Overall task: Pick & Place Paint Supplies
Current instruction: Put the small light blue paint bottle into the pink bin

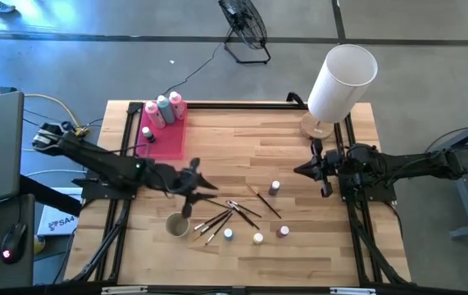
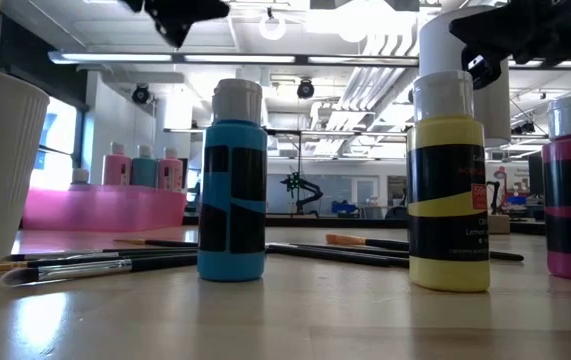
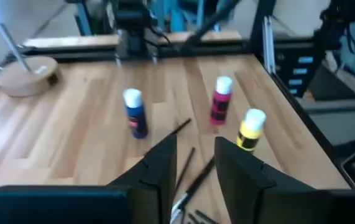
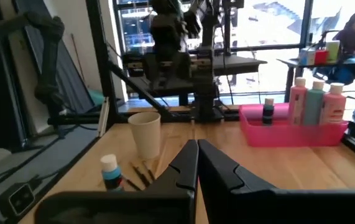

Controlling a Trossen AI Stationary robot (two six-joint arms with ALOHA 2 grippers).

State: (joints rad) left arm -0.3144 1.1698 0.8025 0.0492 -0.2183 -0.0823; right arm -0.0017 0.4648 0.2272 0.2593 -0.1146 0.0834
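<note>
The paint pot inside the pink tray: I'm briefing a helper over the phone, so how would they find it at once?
Start at the pink tray at the table's far left corner. Three squeeze bottles, two pink and one teal, stand in a row at its far end. The paint pot stands alone nearer the tray's middle; it is far shorter, dark-bodied with a white cap, and the only pot in the tray.
</note>
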